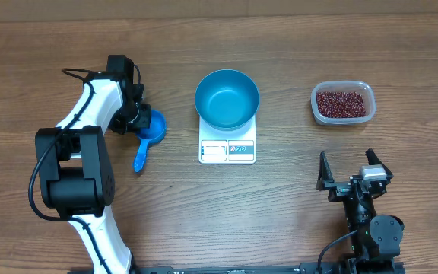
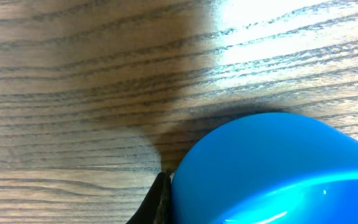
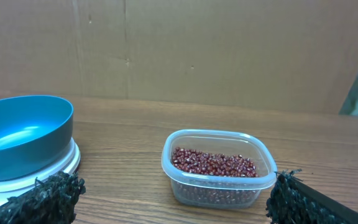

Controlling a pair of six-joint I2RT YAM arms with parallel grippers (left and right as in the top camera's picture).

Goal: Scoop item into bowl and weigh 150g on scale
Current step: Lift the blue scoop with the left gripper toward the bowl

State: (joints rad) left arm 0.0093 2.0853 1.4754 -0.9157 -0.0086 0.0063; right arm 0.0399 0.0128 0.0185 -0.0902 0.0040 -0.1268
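The teal-blue bowl (image 1: 226,97) stands on the white scale (image 1: 227,151) at mid-table, and its smooth inside holds nothing; the right wrist view shows the bowl (image 3: 23,134) at the left. Dark red-brown beans (image 1: 343,103) lie in a clear tub at the right, the same beans (image 3: 213,163) showing ahead of my right gripper (image 3: 173,208). That right gripper (image 1: 353,173) stands wide open near the front edge, holding nothing. My left gripper (image 1: 141,119) is shut on the cup rim of a small blue scoop (image 1: 149,133). One dark finger (image 2: 160,200) presses against the scoop's cup (image 2: 272,168).
The clear plastic tub (image 1: 315,97) sits at the back right, about a hand's width from the scale. The scoop's handle (image 1: 140,157) points toward the front edge. A cardboard wall (image 3: 179,50) stands behind the table.
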